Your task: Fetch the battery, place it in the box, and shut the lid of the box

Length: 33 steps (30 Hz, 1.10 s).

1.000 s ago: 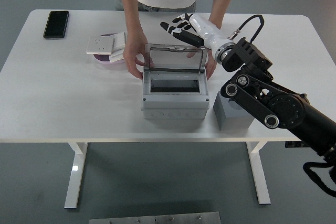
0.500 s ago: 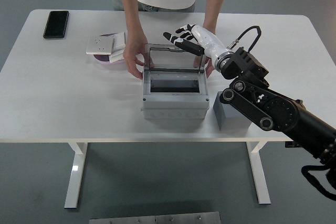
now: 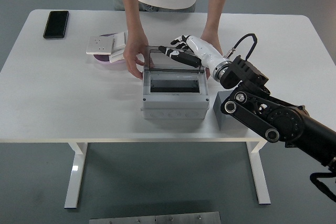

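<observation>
Fingers [image 3: 170, 51] of my right hand [image 3: 190, 50] are stretched out nearly straight and slightly apart, holding nothing, and they lie over the top edge of the lid [image 3: 173, 60]; from this angle I cannot tell for certain whether they press on it or sit just above it. That clear lid stands tilted up at the back of the grey box [image 3: 173, 100], hinged along the box's 12 o'clock side. Through the box's open top I see a dark rectangular recess, and I cannot make out whether a battery lies inside. Just beside the box at its 3 o'clock sits a grey block [image 3: 229, 114], partly hidden by my right forearm, which crosses in from the lower right. My left arm does not show. A person stands at the far side of the table [image 3: 63, 98], with one hand [image 3: 134, 56] against the box's back corner at 10 o'clock and the other hand [image 3: 211, 44] at about 1 o'clock, largely behind my wrist. At the box's 10 o'clock, a little apart, a white switch plate [image 3: 104, 44] rests on a pink dish [image 3: 105, 59]. Well apart, near the table's far left corner, lies a black phone [image 3: 55, 23]. The table is white on white legs, over a grey floor.
</observation>
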Each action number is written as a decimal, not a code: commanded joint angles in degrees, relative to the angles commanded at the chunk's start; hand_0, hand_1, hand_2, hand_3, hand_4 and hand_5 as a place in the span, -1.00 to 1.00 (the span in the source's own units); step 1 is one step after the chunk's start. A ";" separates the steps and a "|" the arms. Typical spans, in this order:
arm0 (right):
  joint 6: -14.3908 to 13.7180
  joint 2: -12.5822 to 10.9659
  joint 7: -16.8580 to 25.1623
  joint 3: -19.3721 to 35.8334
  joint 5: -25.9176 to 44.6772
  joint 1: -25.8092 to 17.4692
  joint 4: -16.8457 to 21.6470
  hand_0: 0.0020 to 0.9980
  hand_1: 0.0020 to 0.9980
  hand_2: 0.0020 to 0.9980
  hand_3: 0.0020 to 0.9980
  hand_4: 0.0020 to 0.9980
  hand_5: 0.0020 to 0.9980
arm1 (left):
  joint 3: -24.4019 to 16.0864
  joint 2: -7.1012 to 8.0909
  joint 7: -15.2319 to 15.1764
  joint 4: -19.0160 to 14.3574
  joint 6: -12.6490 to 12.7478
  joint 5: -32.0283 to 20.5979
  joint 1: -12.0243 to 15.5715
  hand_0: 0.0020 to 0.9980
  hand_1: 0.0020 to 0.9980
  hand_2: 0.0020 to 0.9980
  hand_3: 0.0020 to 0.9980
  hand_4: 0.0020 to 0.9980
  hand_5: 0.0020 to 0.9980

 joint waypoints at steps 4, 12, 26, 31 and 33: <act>-0.03 -0.49 -0.63 -0.10 -0.83 -0.25 2.08 0.55 0.38 0.44 0.59 0.87 1.00 | 0.11 -0.02 -0.16 0.02 0.07 -0.12 -0.04 0.22 0.49 0.20 0.12 -0.20 -1.00; -0.04 -1.05 -0.91 -0.43 -1.43 -0.55 4.10 0.16 0.22 0.33 0.53 0.87 1.00 | 0.37 0.02 -0.36 -0.01 0.26 -0.56 0.11 0.22 0.48 0.20 0.12 -0.19 -1.00; -0.31 -1.65 -1.05 -1.75 -2.06 -1.85 5.43 0.03 0.12 0.20 0.47 0.87 1.00 | 1.05 -0.02 -0.91 0.00 0.49 -1.70 0.18 0.22 0.48 0.20 0.13 -0.20 -1.00; -0.18 -1.73 -1.43 -1.85 -2.66 -2.08 5.84 0.03 0.12 0.20 0.47 0.87 1.00 | 1.26 -0.02 -1.08 0.02 0.49 -2.06 0.21 0.22 0.48 0.20 0.13 -0.20 -1.00; 0.27 -1.77 -1.92 -1.94 -2.91 -2.28 6.21 0.05 0.11 0.19 0.47 0.87 1.00 | 1.33 -0.04 -1.13 0.02 0.53 -2.21 0.25 0.22 0.48 0.20 0.12 -0.20 -1.00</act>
